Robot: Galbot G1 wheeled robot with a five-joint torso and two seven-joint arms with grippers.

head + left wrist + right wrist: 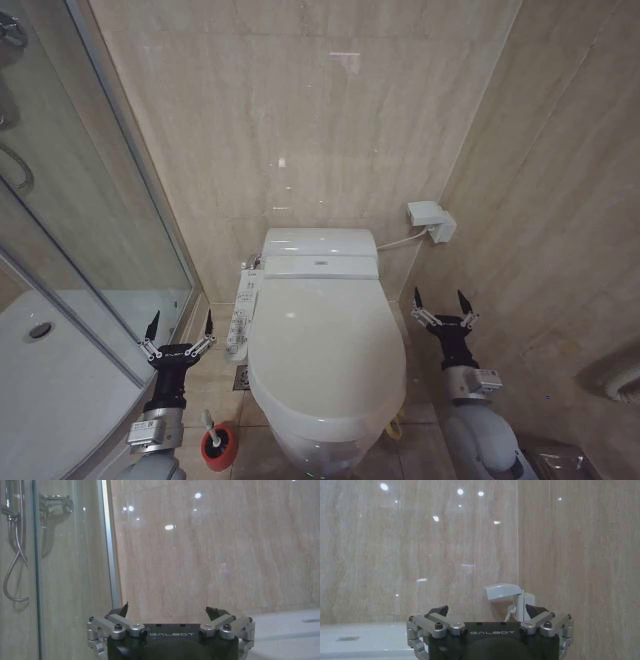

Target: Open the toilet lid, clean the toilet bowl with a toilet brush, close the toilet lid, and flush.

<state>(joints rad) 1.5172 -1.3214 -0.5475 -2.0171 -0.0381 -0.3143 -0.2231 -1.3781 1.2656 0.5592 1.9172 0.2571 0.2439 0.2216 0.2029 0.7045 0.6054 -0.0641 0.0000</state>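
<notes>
Head view shows us the toilet lid (325,345) shut flat over the bowl. We see the toilet brush (212,431) standing in its red holder cup (219,447) (left of the toilet). Left gripper (180,327) and right gripper (441,302) flank it, fingers spread, holding nothing.

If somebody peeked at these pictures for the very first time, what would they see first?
Probably the big white toilet lid, shut, in the middle of the floor against the tan wall. On either side hang two open claws: the left gripper by the glass shower door, the right gripper by the side wall. The toilet brush stands in its red cup, lower left.
</notes>
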